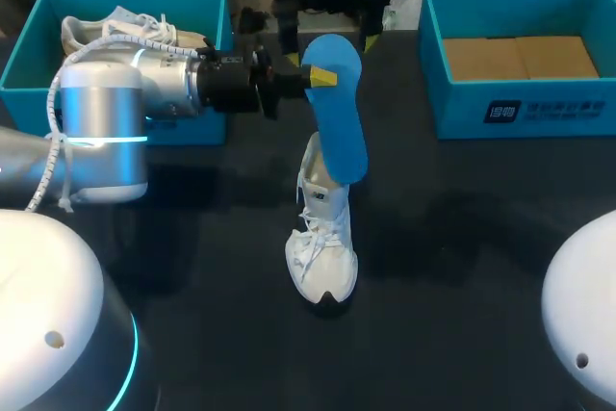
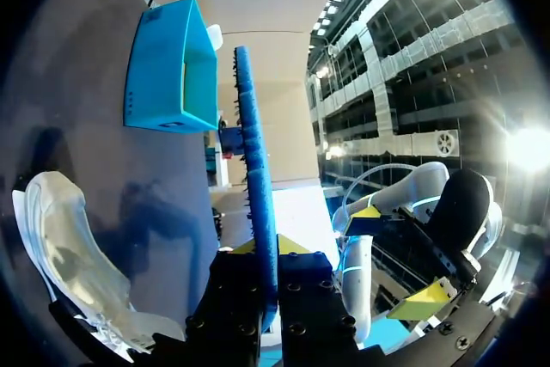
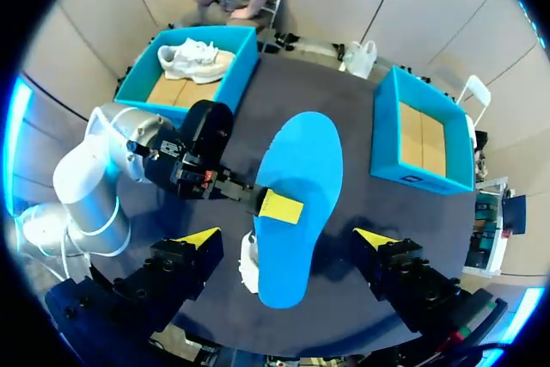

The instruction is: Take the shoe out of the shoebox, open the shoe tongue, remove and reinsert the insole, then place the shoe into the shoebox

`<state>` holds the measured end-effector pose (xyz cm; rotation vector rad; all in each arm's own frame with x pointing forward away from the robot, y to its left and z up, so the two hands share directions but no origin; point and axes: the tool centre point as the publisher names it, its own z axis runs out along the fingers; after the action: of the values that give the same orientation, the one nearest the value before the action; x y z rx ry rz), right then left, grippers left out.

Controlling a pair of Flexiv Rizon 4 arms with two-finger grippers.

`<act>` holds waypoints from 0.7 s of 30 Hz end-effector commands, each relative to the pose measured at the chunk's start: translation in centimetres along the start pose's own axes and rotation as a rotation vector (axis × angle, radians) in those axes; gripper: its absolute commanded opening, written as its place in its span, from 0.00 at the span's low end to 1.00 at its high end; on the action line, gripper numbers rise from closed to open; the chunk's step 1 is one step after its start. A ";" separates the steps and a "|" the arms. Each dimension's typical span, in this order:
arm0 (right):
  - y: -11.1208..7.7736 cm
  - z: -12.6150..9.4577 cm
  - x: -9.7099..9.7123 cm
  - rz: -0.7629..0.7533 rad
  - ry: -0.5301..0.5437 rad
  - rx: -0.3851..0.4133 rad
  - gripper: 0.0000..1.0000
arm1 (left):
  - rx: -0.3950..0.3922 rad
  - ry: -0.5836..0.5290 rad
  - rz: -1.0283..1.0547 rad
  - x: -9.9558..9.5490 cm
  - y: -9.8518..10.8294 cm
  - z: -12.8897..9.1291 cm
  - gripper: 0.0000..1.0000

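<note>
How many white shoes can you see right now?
2. One shoe sits on the table mid-view; the other shoe lies in the left shoebox, partly hidden by the left arm.

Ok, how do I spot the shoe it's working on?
On the dark table, look between the left blue box and the right blue box. There sits a white shoe, under the blue insole in the left gripper. The other shoe lies inside the left blue box; this one is out.

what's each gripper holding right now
Left gripper: shut on the insole.
Right gripper: open, holding nothing.
</note>
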<state>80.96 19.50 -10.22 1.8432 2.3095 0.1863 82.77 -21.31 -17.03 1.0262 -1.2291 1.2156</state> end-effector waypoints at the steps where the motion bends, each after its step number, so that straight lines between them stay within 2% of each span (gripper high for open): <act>1: -0.1 0.0 0.3 0.019 -0.031 -0.005 1.00 | -0.001 0.000 0.000 0.0 -0.1 0.1 0.00; 21: -0.2 0.0 0.1 0.048 -0.017 0.008 1.00 | -0.001 0.000 0.000 0.0 -0.1 0.1 0.00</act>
<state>80.70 19.60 -10.27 1.8966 2.2595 0.1677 82.77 -21.32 -17.03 1.0262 -1.2290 1.2156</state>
